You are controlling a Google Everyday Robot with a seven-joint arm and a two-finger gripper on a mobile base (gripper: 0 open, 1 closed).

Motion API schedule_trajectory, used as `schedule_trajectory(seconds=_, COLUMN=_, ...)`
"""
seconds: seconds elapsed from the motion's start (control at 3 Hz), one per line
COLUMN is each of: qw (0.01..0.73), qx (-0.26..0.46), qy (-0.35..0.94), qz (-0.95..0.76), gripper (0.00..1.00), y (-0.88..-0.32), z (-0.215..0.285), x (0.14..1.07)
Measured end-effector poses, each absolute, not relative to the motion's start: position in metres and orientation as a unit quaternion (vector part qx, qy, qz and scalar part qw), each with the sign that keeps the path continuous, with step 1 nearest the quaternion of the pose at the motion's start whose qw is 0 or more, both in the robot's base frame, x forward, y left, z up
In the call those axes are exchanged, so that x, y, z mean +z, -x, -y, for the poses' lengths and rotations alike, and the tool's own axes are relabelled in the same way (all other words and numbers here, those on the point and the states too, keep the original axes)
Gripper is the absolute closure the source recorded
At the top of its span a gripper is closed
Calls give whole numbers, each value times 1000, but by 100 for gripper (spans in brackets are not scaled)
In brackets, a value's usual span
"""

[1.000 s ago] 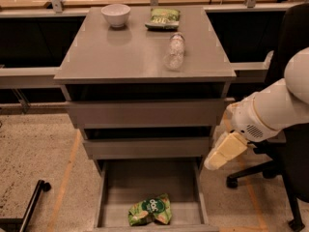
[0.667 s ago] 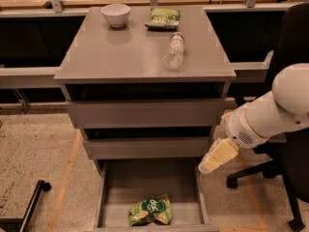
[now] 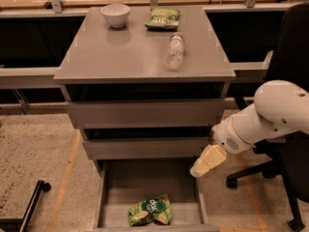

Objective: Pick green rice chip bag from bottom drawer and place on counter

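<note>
The green rice chip bag (image 3: 150, 210), light green and wrinkly with a dark round logo, lies on the floor of the open bottom drawer (image 3: 119, 187), near its front. The grey counter (image 3: 130, 52) tops the drawer unit. My gripper (image 3: 206, 161), on a white arm entering from the right, hangs over the drawer's right wall, above and to the right of the bag, apart from it.
On the counter stand a white bowl (image 3: 115, 14), a flat green bag (image 3: 163, 18) and a clear plastic bottle (image 3: 174, 51) lying down. Two closed drawer fronts (image 3: 145, 112) sit above the open drawer. A black office chair (image 3: 289, 129) stands at the right.
My gripper has moved left and down, from beside the unit's right side to over the open drawer's right wall. The bag has not moved.
</note>
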State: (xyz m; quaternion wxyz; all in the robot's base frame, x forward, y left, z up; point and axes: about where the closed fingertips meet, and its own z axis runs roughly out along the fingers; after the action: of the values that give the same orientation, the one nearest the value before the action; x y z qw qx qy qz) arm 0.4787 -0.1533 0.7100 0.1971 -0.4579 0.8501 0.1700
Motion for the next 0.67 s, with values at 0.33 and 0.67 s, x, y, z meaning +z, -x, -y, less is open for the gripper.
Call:
schedule_trajectory(seconds=0.33, qw=181, qx=188, qy=446, qz=-856, gripper=0, y=-486, z=146, x=676)
schedule_trajectory(seconds=0.67, qw=178, qx=191, qy=445, qz=-857, gripper=0, y=-486, z=145, x=673)
